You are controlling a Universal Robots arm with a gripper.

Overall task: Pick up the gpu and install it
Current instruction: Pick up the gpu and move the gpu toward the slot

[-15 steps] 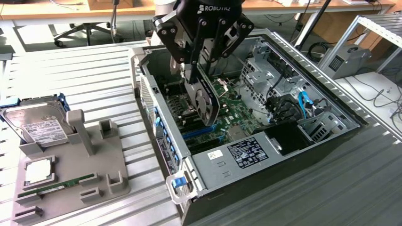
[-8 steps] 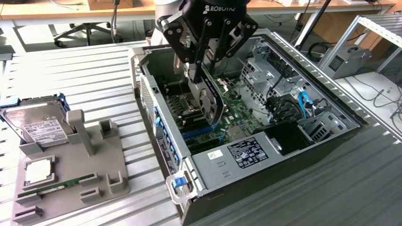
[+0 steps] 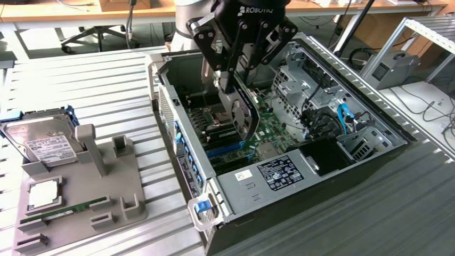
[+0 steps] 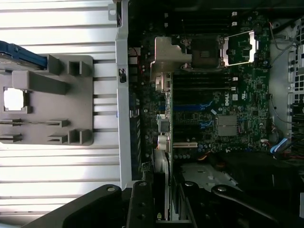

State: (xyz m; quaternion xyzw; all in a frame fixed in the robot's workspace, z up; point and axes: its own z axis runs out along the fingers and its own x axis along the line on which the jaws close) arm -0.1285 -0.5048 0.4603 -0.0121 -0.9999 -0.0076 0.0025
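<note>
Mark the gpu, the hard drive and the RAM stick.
gpu (image 3: 242, 117): exterior view, black cooler face.
hard drive (image 3: 51, 149): exterior view, white label.
RAM stick (image 3: 64, 209): exterior view, middle of the green board.

Lab, slatted metal workbench (image 3: 92, 90), open computer case (image 3: 256, 184), office chair (image 3: 96, 33) behind

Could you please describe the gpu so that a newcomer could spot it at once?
Find the open computer case. Over its motherboard, the gripper holds the gpu on edge: a dark card with a fan cooler, unlike the flat green board beneath it.
</note>
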